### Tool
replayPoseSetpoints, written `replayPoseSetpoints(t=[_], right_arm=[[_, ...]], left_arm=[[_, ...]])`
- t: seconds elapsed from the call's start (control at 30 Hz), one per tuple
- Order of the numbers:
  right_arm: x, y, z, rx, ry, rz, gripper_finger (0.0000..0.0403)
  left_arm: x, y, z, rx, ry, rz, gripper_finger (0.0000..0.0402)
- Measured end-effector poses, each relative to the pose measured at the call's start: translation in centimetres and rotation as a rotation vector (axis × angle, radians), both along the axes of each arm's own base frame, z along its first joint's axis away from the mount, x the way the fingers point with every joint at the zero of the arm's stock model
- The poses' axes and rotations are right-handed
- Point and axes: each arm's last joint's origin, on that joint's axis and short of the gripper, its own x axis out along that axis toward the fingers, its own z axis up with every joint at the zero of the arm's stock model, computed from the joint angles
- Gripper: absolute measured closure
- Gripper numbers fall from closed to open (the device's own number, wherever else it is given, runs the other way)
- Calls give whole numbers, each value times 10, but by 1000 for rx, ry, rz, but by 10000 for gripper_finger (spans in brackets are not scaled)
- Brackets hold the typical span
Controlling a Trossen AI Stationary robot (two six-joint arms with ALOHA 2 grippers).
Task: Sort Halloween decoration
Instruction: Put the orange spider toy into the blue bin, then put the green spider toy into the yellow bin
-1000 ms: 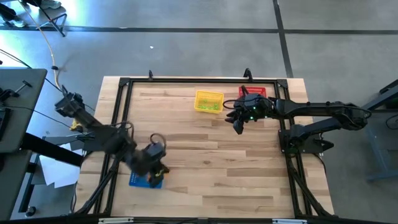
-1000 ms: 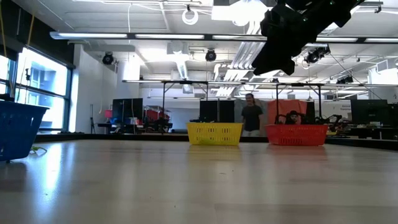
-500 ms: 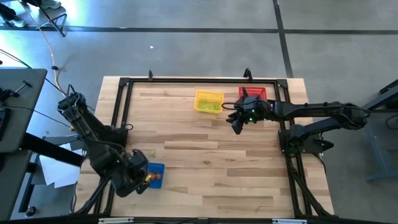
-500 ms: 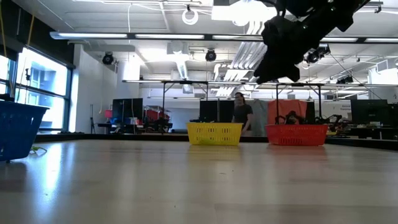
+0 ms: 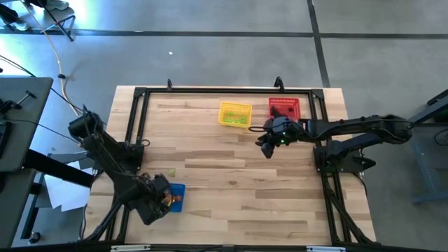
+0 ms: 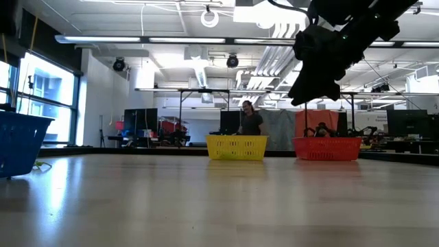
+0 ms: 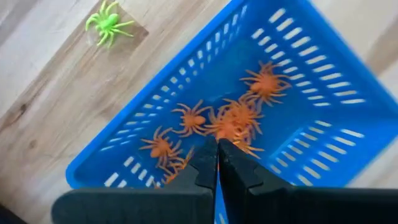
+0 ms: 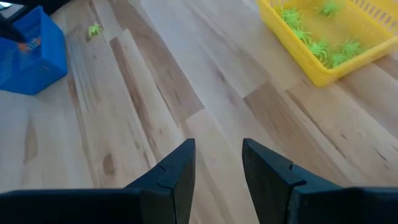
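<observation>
While orange spiders [image 7: 231, 121] fill the blue basket [image 7: 323, 106], left gripper [image 7: 217, 163] together, right gripper [image 8: 217, 163] apart

The table [image 5: 231, 175] is pale wood planks with a smooth, slightly shiny finish; the blue basket [image 7: 323, 106] looks like glossy slotted plastic.

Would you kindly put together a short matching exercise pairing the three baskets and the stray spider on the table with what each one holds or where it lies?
Column one:
1. blue basket
2. yellow basket
3. red basket
4. loose green spider

Column two:
a. lies on bare wood just outside the blue basket
b. holds orange spiders
c. stands at the table's far edge, by the right arm
d. holds green spiders

Pairs: 1-b, 2-d, 3-c, 4-a
</observation>
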Motion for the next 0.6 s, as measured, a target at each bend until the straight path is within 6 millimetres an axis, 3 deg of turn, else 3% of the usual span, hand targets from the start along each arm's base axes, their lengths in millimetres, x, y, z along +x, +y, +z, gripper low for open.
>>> replayPoseSetpoints(t=[0.3,0.6], right_arm=[[1,1,1,-2,-7,6,277],[1,1,1,-3,-8,6,277]], left_arm=[[2,-3,-15,43,35,43,395],[2,-4,-15,17,65,49,341]])
